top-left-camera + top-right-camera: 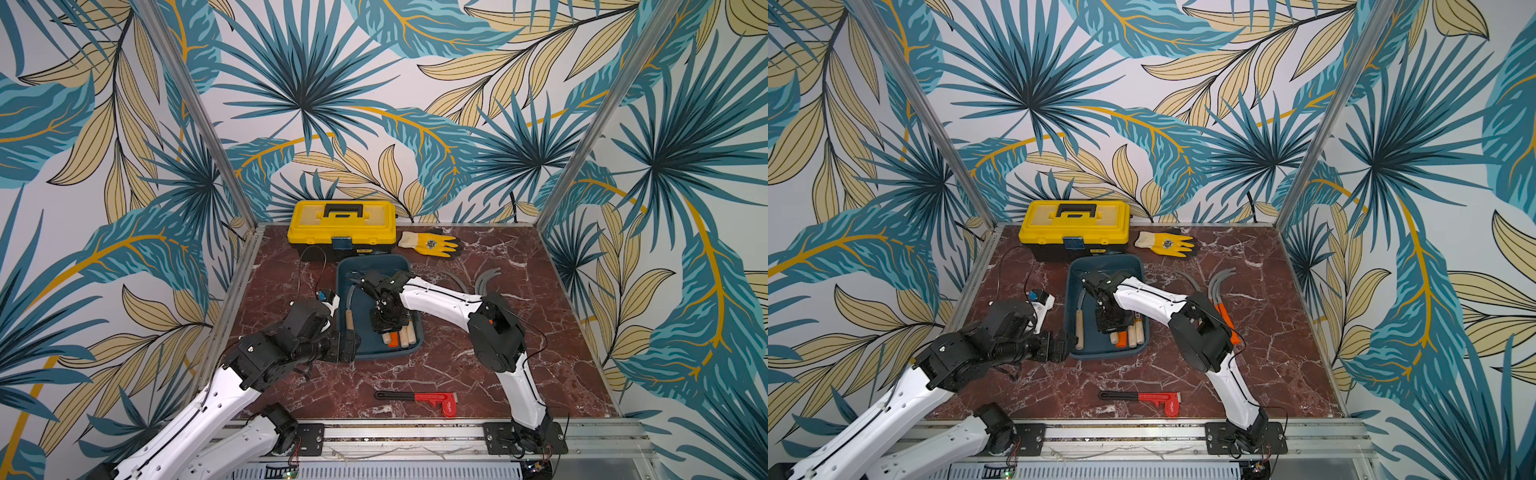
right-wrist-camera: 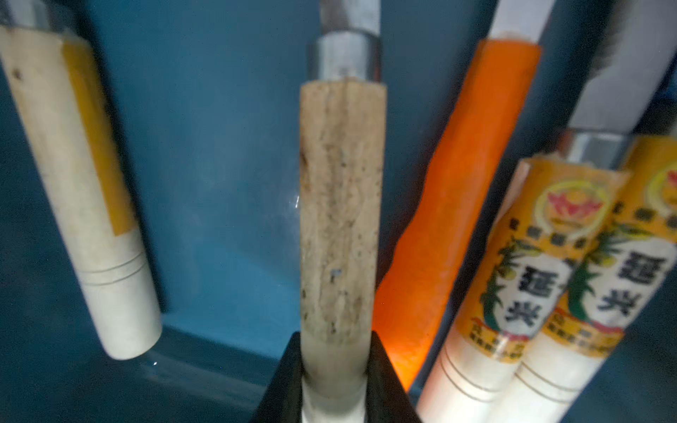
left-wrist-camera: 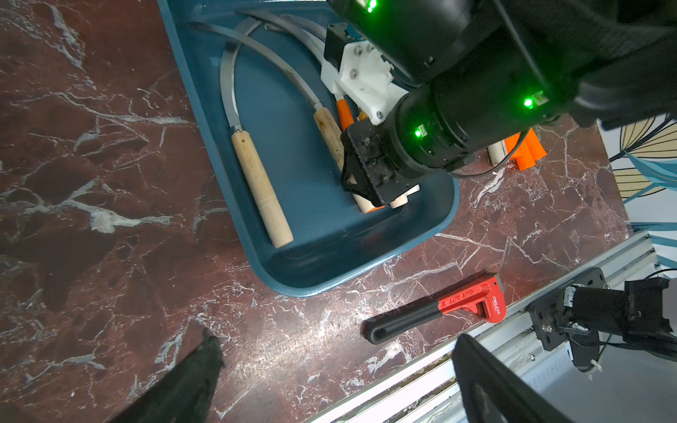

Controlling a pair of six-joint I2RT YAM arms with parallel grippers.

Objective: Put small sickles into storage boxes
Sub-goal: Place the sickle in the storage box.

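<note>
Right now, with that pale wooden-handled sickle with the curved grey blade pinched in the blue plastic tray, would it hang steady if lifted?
Probably not. The right gripper pinches the wooden-handled sickle toward the handle's end, so the long blade could droop. The round handle may twist between the jaws.

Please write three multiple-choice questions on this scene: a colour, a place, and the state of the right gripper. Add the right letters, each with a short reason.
1. What colour is the glove beside the toolbox?
A. red B. yellow C. green
2. Where does the wrench lie?
A. on the table, in front of the tray B. inside the tray C. on the toolbox
3. What is the right gripper doing?
A. open above the table B. shut on the wrench C. shut on a wooden sickle handle
Answers: B, the glove is plainly yellow; A, marble shows all around the wrench; C, the right wrist view shows it closed on the pale handle.
</note>
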